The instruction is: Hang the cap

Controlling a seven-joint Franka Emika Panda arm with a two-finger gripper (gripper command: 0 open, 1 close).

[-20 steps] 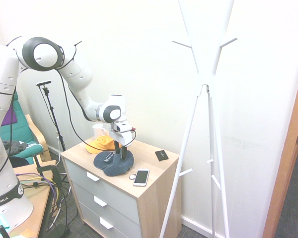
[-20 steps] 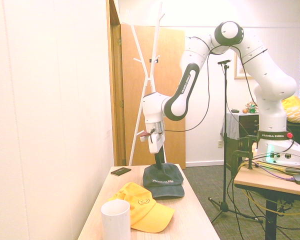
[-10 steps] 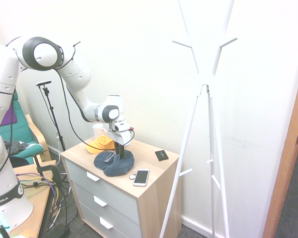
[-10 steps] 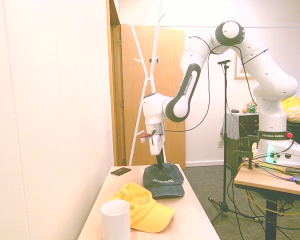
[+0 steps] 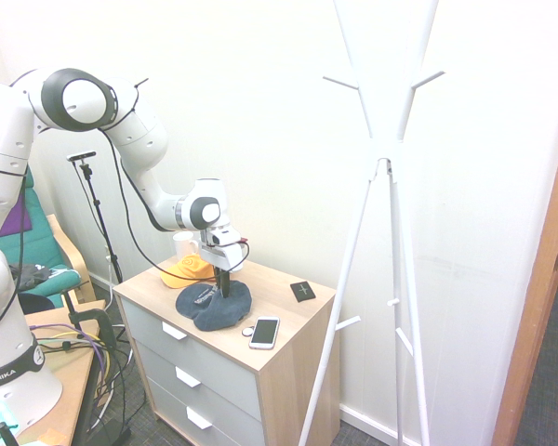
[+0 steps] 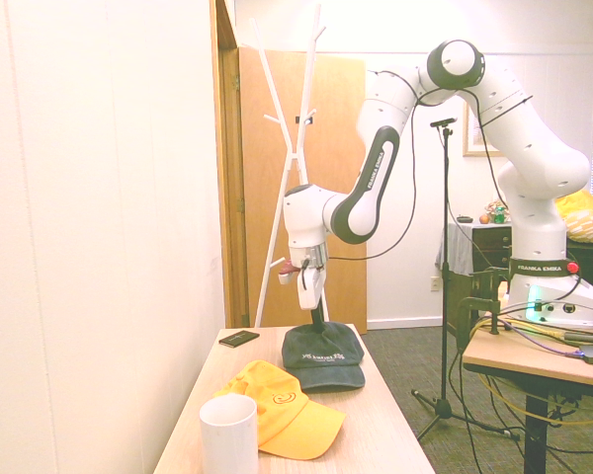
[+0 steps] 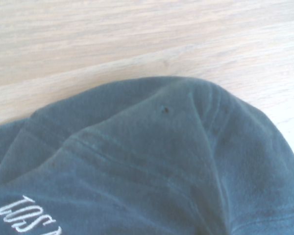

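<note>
Two caps lie on the wooden dresser top (image 5: 288, 321); going left to right in the first exterior view, a white cup (image 5: 183, 245) stands at the back corner, the yellow-orange cap (image 5: 187, 271) lies just in front of it, and the dark navy cap (image 5: 215, 307) sits next, touching the yellow one's edge; a white phone (image 5: 264, 332) lies near the front edge just right of the navy cap, with a small round thing (image 5: 247, 330) between them; a small black square item (image 5: 302, 291) rests further back; the white coat stand (image 5: 379, 167) rises beside the dresser, well apart from the cap. The gripper (image 5: 224, 288) points straight down with its tips at the cap's crown (image 6: 321, 339); the fingers read as one dark stem in both outside views, so I cannot tell how far apart they are or whether fabric is pinched. The wrist view shows the navy crown (image 7: 176, 161) close up over wood grain, with white stitched lettering (image 7: 24, 215) at one edge.
</note>
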